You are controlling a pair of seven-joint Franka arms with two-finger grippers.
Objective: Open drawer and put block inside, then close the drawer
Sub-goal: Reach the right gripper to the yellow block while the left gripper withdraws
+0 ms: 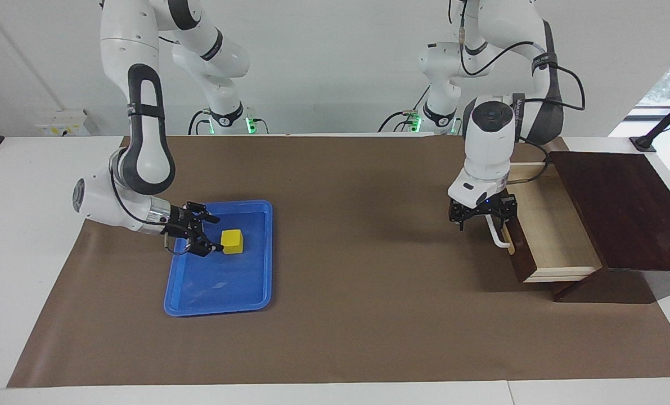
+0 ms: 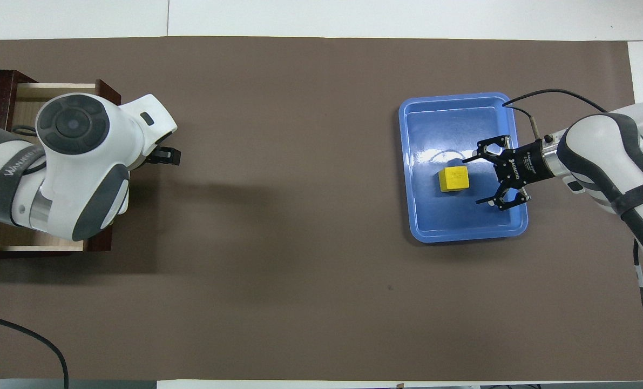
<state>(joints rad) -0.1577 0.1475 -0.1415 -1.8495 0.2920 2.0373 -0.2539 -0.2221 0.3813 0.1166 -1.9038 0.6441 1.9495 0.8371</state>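
The yellow block [image 1: 233, 241] lies in the blue tray [image 1: 222, 292], toward the right arm's end of the table. My right gripper [image 1: 217, 233] is open and low in the tray, right beside the block, its tips at the block's edge. In the overhead view the right gripper [image 2: 471, 181] opens toward the block [image 2: 454, 179]. The drawer [image 1: 548, 236] of the dark wooden box [image 1: 621, 208] stands pulled out, its pale inside showing. My left gripper [image 1: 482, 222] is open at the white handle [image 1: 499, 239]. In the overhead view the left wrist covers most of the drawer [image 2: 29, 94].
The brown mat [image 1: 357, 225] covers the table between the tray and the box. The tray's rim [image 2: 456, 105] surrounds the block. A black cable [image 2: 29, 335] hangs from the left arm over the mat's edge nearest the robots.
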